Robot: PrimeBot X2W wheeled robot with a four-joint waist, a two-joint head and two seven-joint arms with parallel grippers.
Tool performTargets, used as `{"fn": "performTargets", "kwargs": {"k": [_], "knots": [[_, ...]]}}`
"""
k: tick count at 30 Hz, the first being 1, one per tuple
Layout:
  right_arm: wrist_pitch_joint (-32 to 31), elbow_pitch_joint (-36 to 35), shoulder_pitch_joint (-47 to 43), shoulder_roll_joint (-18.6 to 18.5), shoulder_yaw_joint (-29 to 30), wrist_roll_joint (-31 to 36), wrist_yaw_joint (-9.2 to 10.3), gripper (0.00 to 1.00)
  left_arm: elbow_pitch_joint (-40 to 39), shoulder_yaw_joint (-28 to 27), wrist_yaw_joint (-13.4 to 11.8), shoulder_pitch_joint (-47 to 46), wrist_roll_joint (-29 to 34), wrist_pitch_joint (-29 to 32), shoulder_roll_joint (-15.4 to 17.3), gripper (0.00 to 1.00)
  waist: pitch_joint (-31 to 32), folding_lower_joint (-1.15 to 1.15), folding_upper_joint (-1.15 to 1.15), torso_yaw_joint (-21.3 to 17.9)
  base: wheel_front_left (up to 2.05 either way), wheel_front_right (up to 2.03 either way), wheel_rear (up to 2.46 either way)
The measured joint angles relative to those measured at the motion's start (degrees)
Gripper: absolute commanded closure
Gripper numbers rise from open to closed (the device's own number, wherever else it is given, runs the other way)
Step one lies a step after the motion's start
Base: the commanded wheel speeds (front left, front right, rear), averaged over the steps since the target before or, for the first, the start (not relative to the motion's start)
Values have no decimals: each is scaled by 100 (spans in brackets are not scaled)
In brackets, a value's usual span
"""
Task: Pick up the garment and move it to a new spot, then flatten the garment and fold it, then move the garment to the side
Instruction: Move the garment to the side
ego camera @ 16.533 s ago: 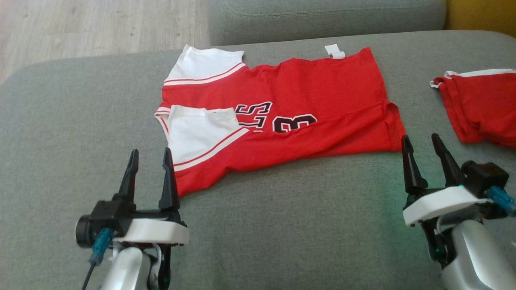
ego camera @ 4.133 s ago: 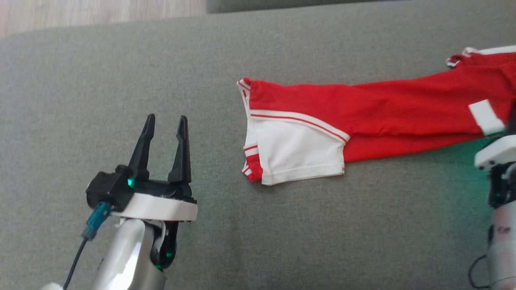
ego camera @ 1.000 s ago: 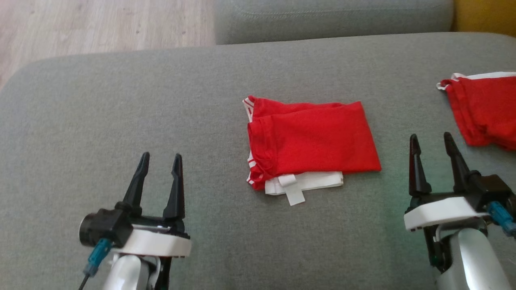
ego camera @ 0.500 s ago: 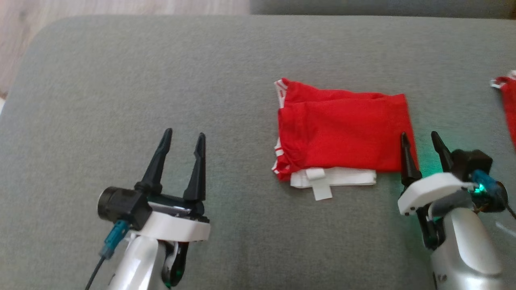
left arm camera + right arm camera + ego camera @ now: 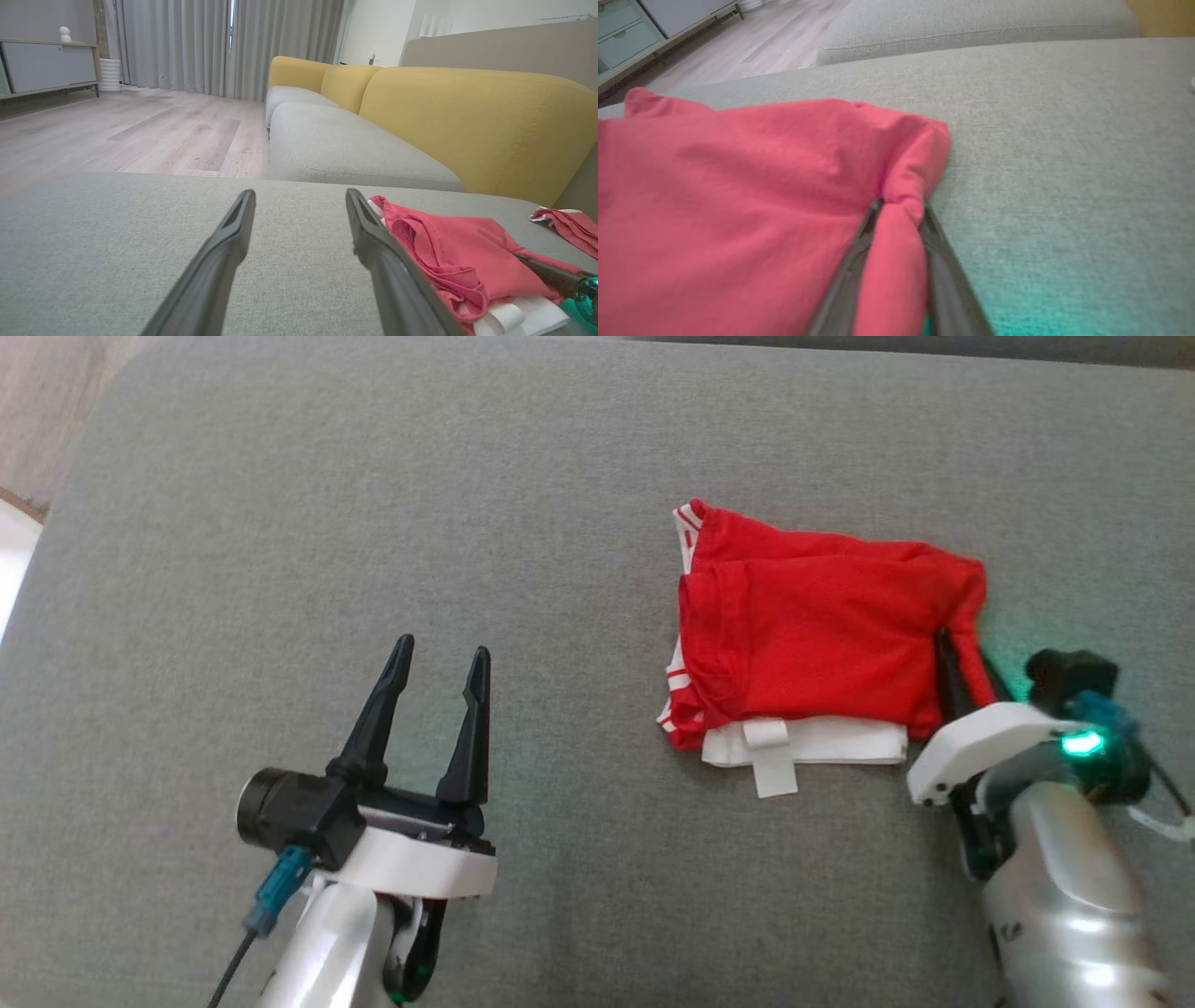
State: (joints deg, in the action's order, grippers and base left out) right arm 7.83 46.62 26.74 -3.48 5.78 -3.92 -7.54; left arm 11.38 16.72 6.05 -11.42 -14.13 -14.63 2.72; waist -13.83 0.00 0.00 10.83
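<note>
Folded red garment (image 5: 812, 644) (soft, rumpled) pinched in the right claw (image 5: 900, 205); left claw (image 5: 443, 646) gapes wide.

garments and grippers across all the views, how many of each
garments: 2 (folded garment, second garment)
grippers: 2 (left gripper, right gripper)
total: 4

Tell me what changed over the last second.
The right claw moved forward to the right edge of the folded garment and closed on it, bunching the fabric. The left claw stayed open, clear of the garment, which remains folded on the grey cushion.
</note>
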Motion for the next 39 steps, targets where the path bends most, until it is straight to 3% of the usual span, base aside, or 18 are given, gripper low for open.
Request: {"fn": "performTargets", "kwargs": {"k": [12,20,24,28,32,36,39], "knots": [[532,64,108,-174,-762,648,0,100,-79,18,1,1,60,-1,0,0,202,0,0,-701,0,0,0],[361,-455,625,-858,-1717,498,0,100,-200,169,0,-68,57,-1,1,0,209,-1,0,-1519,0,0,0],[211,-734,1045,-1469,-2089,230,0,100,-254,363,0,-513,58,-5,-1,0,58,-1,0,-1933,0,0,0],[45,-759,1465,-2180,-2018,13,0,100,-289,572,1,-972,58,-8,-10,0,-267,0,0,-2136,0,0,0],[-10,-601,1767,-2627,-1768,-77,0,100,-301,641,1,-1128,58,-8,-7,0,-582,1,0,-2200,0,0,0],[-81,-296,1926,-2960,-1384,-104,0,100,-309,731,2,-1228,59,-8,-9,0,-795,1,0,-2134,0,0,0],[-86,-119,1975,-3014,-1114,-103,0,100,-312,716,8,-1238,70,-8,-4,0,-897,0,0,-2039,0,0,0]]}}
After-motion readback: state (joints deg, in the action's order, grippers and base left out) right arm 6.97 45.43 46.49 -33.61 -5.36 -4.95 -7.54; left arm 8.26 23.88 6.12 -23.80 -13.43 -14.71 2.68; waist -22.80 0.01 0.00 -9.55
